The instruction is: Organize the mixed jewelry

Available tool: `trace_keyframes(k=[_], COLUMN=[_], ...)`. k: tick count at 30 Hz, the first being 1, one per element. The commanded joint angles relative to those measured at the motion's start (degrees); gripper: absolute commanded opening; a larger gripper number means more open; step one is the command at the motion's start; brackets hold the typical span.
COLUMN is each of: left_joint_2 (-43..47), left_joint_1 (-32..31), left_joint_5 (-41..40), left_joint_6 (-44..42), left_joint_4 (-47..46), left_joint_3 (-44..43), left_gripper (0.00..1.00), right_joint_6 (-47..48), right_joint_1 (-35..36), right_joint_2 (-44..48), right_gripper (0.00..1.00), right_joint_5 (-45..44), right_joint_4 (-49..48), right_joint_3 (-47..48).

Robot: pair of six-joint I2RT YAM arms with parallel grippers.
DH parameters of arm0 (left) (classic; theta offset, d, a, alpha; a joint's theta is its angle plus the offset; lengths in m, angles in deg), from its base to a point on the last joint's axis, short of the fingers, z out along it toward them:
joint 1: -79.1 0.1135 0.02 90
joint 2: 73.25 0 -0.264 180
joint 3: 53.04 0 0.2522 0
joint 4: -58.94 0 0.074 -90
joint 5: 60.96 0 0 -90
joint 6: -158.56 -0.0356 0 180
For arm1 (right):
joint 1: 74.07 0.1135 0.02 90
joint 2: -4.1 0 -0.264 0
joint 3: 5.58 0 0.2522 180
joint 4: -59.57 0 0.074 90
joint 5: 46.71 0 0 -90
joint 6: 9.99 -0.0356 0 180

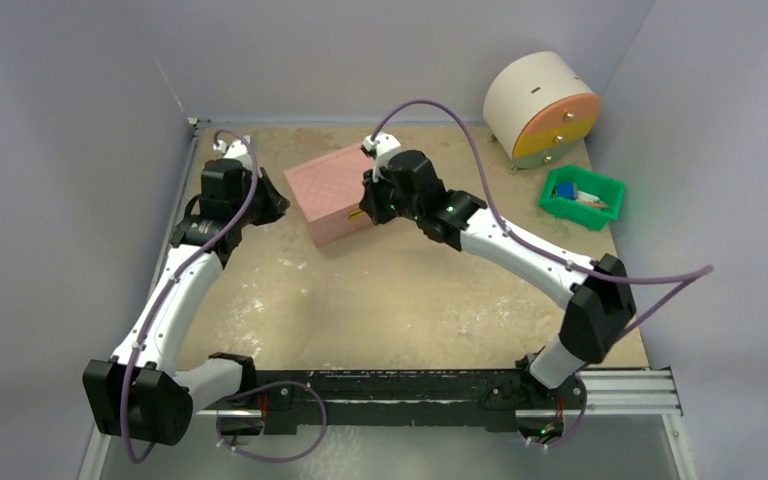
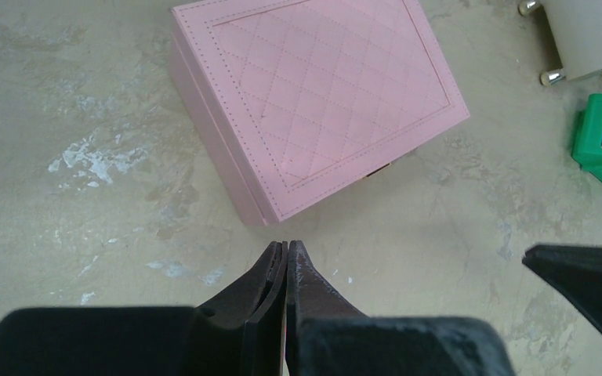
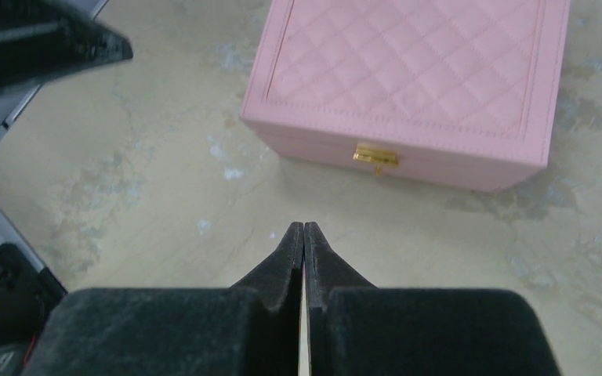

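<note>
A closed pink quilted box (image 1: pixel 332 188) lies at the back middle of the table, its gold clasp (image 3: pixel 375 156) facing the right arm. The lid (image 2: pixel 321 102) is down. The mixed jewelry is out of view. My left gripper (image 2: pixel 288 244) hovers just off the box's left corner, jaws pressed together and holding nothing; from above it is the left gripper (image 1: pixel 272 205) beside the box. My right gripper (image 3: pixel 304 227) is shut and empty too, a short way in front of the clasp. In the top view, the right gripper (image 1: pixel 368 200) is at the box's right side.
A green bin (image 1: pixel 582 197) with blue items stands at the right. Behind it sits a round white drum (image 1: pixel 540 105) with an orange and yellow face on small metal feet (image 2: pixel 553 74). Grey walls close in the back and both sides.
</note>
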Motion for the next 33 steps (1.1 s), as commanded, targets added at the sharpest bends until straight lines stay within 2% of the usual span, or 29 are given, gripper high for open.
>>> trace_keyframes(k=[1,8,15,19,24,28,33], left_joint_2=[1.2,1.4,1.6,1.7,2.1,2.1,2.0], left_joint_1=[-1.4,-1.9,-2.0,-2.0,-2.0,-2.0,-2.0], left_joint_5=[-1.8,0.0,0.8,1.0,1.0,1.2,1.2], left_joint_6=[-1.0,-0.2,0.0,0.0,-0.1,0.0,-0.1], left_joint_4=[-2.1,-3.0,-3.2,-3.1,-3.0,-3.0,-2.9], left_joint_3=[0.5,1.1,1.2,1.2,1.2,1.2,1.1], left_gripper=[0.0,0.0,0.0,0.0,0.0,0.0,0.0], right_joint_6=[3.0,3.6,2.2,-0.2,-5.2,-7.7,-8.4], right_joint_1=[-1.6,-4.6,-5.2,-5.7,-5.9,-5.9,-5.9], right_joint_2=[-5.2,-16.0,-22.0,-26.0,-30.6,-29.3,-25.6], right_gripper=[0.0,0.0,0.0,0.0,0.0,0.0,0.0], right_joint_5=[-1.2,0.1,2.3,3.8,9.0,10.9,10.3], right_joint_4=[1.1,3.3,2.8,-1.1,-6.5,-12.7,-12.7], right_joint_3=[9.9,23.2,27.0,22.0,11.1,0.4,-1.9])
